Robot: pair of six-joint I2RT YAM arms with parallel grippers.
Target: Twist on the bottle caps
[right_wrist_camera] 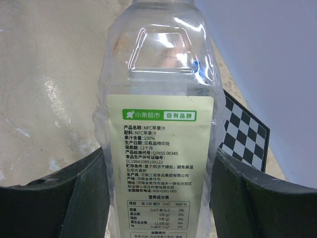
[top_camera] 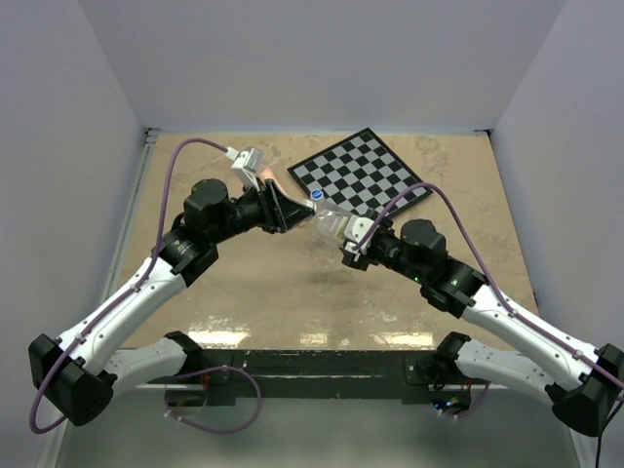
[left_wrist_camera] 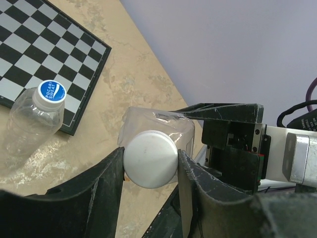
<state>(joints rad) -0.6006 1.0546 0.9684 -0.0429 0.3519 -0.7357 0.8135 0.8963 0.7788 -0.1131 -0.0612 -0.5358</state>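
In the left wrist view alone, left gripper (left_wrist_camera: 151,156) clamps the white cap (left_wrist_camera: 150,166); right gripper (right_wrist_camera: 159,193) clamps the labelled bottle (right_wrist_camera: 161,139).

The big clear bottle (right_wrist_camera: 158,74) with the pale yellowish label is hanging above the table (left_wrist_camera: 124,84), and the right gripper (right_wrist_camera: 158,188) is pinching it around the label. Its neck is pointing at the other arm. The plain white cap (left_wrist_camera: 150,158) is sitting right at its mouth, and the left gripper (left_wrist_camera: 151,166) is squeezing it. Can't tell how far it's threaded on. The little clear bottle (left_wrist_camera: 29,126) is resting at the checkerboard's (left_wrist_camera: 29,44) edge and wearing the blue cap (left_wrist_camera: 51,92) with white print.
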